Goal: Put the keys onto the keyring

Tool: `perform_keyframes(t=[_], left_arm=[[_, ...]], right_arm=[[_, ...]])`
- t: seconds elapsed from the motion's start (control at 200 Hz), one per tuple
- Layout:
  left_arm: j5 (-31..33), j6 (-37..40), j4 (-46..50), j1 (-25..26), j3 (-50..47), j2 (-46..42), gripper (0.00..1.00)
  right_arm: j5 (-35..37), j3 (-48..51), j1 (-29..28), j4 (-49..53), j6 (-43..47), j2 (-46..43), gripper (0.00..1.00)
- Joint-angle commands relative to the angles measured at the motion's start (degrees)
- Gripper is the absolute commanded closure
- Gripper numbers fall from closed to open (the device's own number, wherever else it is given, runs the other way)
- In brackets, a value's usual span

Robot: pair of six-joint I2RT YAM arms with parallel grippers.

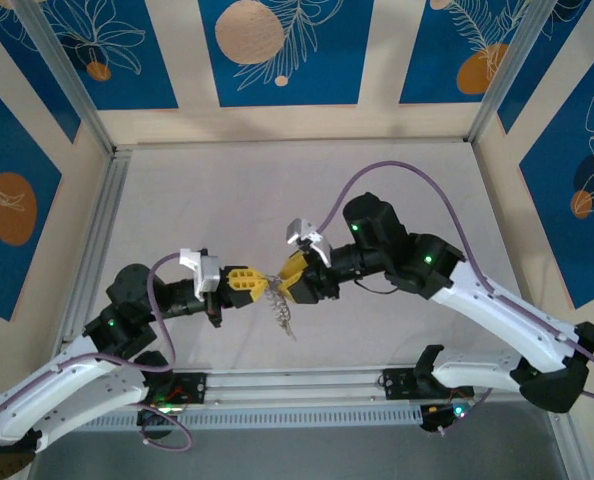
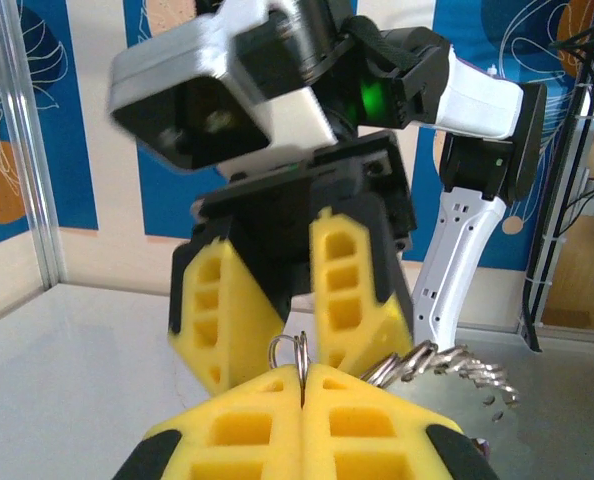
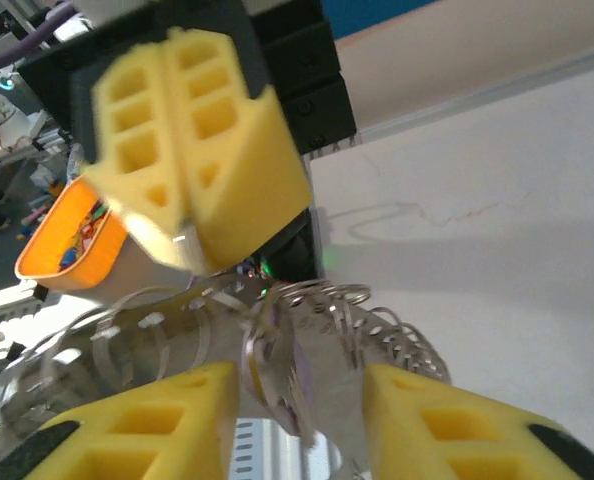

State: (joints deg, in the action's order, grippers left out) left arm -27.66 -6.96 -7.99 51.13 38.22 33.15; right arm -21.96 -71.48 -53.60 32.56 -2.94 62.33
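- Two pincers meet tip to tip above the middle of the bench (image 1: 177,190), so you have almost no room between them.
- Left pincer (image 2: 302,388): pads pressed flat together, nipping a thin wire loop of the keyring (image 3: 322,298) right at the tips.
- Right pincer (image 3: 299,390): pads part-way apart with a clear gap, touching nothing that I can see.
- The keyring is off the bench, held up between the two pincers. In the top view its loose end hangs down just below them.
- Risk: the whole bunch hangs from that one tip pinch on thin wire. A small twist or tug from you could slide it out, and it drops to the bench.
- Risk: if you close the right pincer now, it may catch a coil or the chain instead of a key. Everything is tangled together in that gap.
- Risk: push either arm further forward and the foam pads bump. That could knock the wire out of the left grip.
- Risk: the dangling tail can swing and snag in the open cells of the pads.
- Look of the keyring: silvery and springy, with stacked wire coils plus a beaded run, floppy with no fixed shape.
- A pale lilac flat piece (image 3: 280,385) sits between the right pads, probably one of the keys. It's blurred, so I can't tell whether it's threaded on.
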Motion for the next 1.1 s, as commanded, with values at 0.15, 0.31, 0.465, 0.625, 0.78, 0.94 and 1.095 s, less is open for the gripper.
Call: perform_keyframes(t=[0.15, 0.31, 0.465, 0.625, 0.78, 0.94, 1.095], left_arm=[[-5.4, 1.2, -1.1, 0.3, 2.7, 0.9, 1.0], [-6.9, 0.7, -1.4, 0.3, 3.1, 1.6, 1.0], [-6.9, 0.5, -1.4, 0.3, 3.0, 1.5, 1.0], [-6.7, 0.7, -1.7, 0.3, 2.9, 1.5, 1.0], [-5.8, 1.0, -1.8, 0.3, 2.7, 1.0, 1.0], [-4.2, 0.8, -3.3, 0.3, 2.1, 0.1, 1.0], [-3.9, 0.1, -4.8, 0.3, 2.1, 0.3, 1.0]], right_arm=[[1.3, -1.7, -0.6, -0.6, 4.1, -3.8, 0.54], [0.0, -3.3, -1.7, -1.7, 5.7, -0.7, 0.56], [-2.7, -3.4, -2.1, -2.7, 6.0, 0.9, 0.63], [-2.9, -3.2, -2.3, -2.1, 6.1, 1.9, 0.74], [-2.7, -2.7, -2.3, -2.0, 6.1, 1.6, 0.83], [-2.7, -2.6, -2.3, -1.7, 6.5, 1.6, 0.93], [-2.6, -3.2, -2.3, -1.2, 7.5, 2.2, 1.0]])
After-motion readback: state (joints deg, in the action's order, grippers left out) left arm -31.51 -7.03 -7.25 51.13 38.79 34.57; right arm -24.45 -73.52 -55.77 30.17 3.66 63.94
